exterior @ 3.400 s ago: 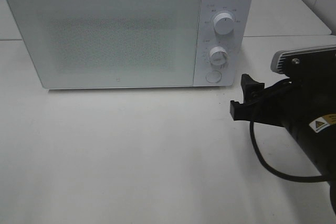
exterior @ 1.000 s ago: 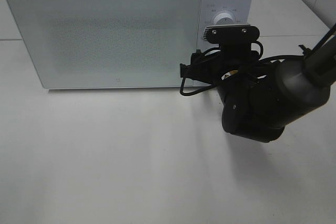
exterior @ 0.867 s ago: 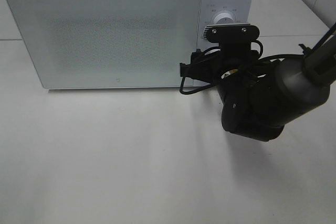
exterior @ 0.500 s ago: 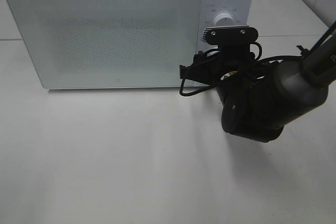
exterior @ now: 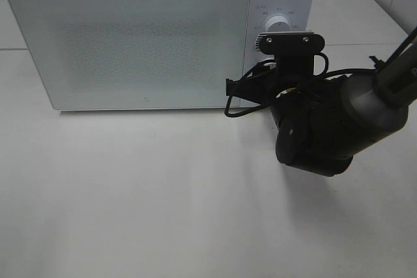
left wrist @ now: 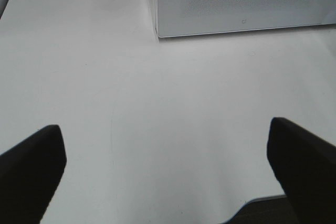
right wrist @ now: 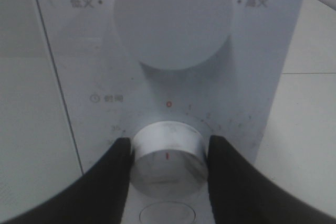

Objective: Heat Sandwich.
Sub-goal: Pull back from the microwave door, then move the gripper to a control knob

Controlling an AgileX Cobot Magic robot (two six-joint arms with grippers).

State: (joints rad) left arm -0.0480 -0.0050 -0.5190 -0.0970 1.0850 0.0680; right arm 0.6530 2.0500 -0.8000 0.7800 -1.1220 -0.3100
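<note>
The white microwave (exterior: 143, 43) stands at the back of the table with its door closed. The sandwich is out of view. My right arm (exterior: 319, 128) reaches to the control panel. In the right wrist view, my right gripper (right wrist: 168, 157) has its two black fingers pressed against both sides of the lower timer knob (right wrist: 167, 166). The knob's red mark points up. The upper power knob (right wrist: 173, 19) sits above it, free. My left gripper (left wrist: 168, 153) hovers open over bare table in front of the microwave's corner (left wrist: 157, 30), holding nothing.
A round button (right wrist: 167, 214) sits below the timer knob. A black cable (exterior: 238, 99) loops from my right wrist in front of the door's right edge. White tabletop (exterior: 130, 193) spreads in front of the microwave.
The right gripper's fingers have closed in from wide apart onto the timer knob. The arm itself has barely shifted. The left gripper has not moved.
</note>
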